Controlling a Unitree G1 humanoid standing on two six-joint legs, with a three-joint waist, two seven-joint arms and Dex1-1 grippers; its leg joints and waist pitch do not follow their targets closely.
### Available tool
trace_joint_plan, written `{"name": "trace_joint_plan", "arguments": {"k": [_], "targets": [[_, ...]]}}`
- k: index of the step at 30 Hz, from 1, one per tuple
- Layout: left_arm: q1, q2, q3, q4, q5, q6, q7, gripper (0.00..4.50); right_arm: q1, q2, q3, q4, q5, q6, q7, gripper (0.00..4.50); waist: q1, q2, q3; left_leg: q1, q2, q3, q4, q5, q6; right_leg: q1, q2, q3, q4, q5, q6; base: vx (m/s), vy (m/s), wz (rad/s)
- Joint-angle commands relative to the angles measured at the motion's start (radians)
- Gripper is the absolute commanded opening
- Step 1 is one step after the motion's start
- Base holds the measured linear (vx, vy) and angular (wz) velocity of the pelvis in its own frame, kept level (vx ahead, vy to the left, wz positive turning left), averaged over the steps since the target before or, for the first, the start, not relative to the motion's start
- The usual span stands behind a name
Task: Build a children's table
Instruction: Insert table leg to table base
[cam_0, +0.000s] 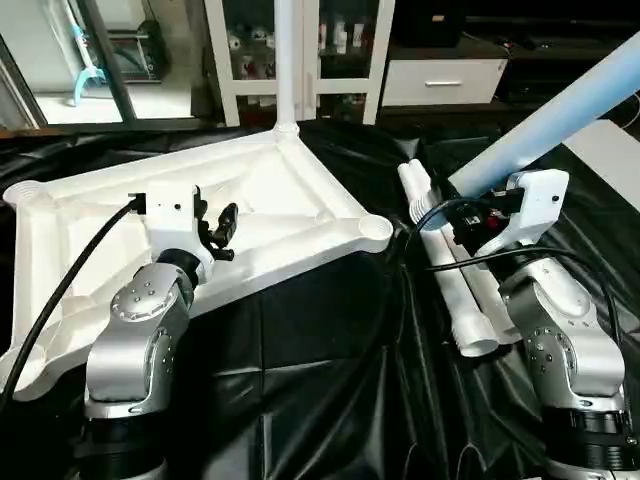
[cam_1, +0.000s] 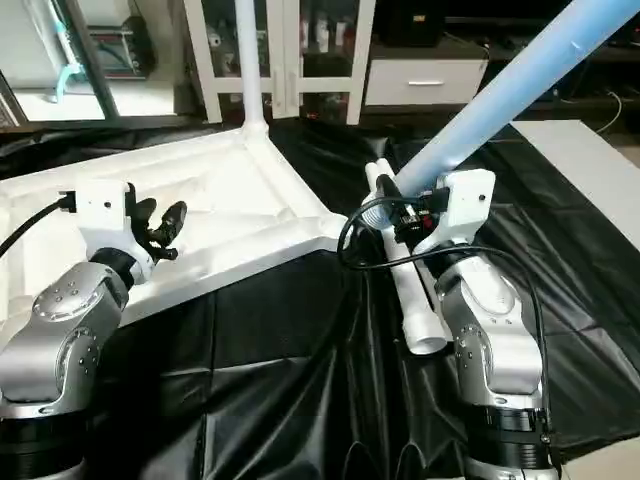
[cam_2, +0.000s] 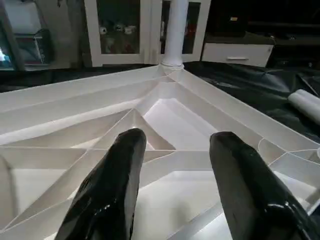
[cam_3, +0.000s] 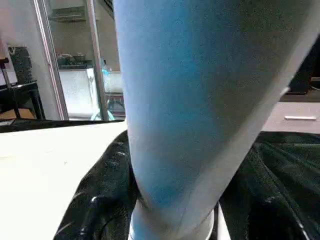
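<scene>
The white tabletop lies upside down on black cloth, its X-ribbed underside facing up. One white leg stands upright in its far corner socket. The near right corner socket is empty. My left gripper hovers over the ribs, open, with nothing between its fingers. My right gripper is shut on the ribbed lower end of a second leg, which slants up and to the right. That leg looms close in the right wrist view. Two more legs lie on the cloth under my right forearm.
Crumpled black cloth covers the work surface. Behind it stand a white glass-door cabinet and a white drawer unit. A pale panel lies at the far right. A black cable loops from my left wrist.
</scene>
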Motion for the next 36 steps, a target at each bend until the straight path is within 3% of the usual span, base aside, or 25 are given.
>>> {"name": "trace_joint_plan", "arguments": {"k": [1, 5, 14, 36], "targets": [[-0.010, 0.003, -0.002, -0.019, 0.004, 0.003, 0.006, 2.39, -0.011, -0.005, -0.008, -0.017, 0.003, -0.001, -0.003, 1.84, -0.003, -0.001, -0.060, 0.018, 0.007, 0.001, -0.068, -0.138, -0.008, 0.033, -0.036, 0.020, -0.074, 0.000, -0.157, 0.000, 0.000, 0.00], [-0.010, 0.003, -0.002, -0.019, 0.004, 0.003, 0.006, 2.39, -0.011, -0.005, -0.008, -0.017, 0.003, -0.001, -0.003, 1.84, -0.003, -0.001, -0.062, 0.017, 0.006, 0.001, -0.066, -0.108, 0.003, 0.037, -0.036, 0.019, -0.069, 0.056, -0.168, 0.000, 0.000, 0.00], [-0.010, 0.003, -0.002, -0.019, 0.004, 0.003, 0.006, 2.39, -0.011, -0.005, -0.008, -0.017, 0.003, -0.001, -0.003, 1.84, -0.003, -0.001, -0.059, 0.019, 0.007, 0.002, -0.068, -0.139, 0.000, 0.035, -0.037, 0.020, -0.074, 0.004, -0.168, 0.000, 0.000, 0.00], [-0.010, 0.003, -0.002, -0.019, 0.004, 0.003, 0.006, 2.39, -0.011, -0.005, -0.008, -0.017, 0.003, -0.001, -0.003, 1.84, -0.002, -0.001, -0.061, 0.019, 0.007, 0.002, -0.065, -0.114, 0.008, 0.037, -0.037, 0.020, -0.070, 0.042, -0.174, 0.000, 0.000, 0.00]]}}
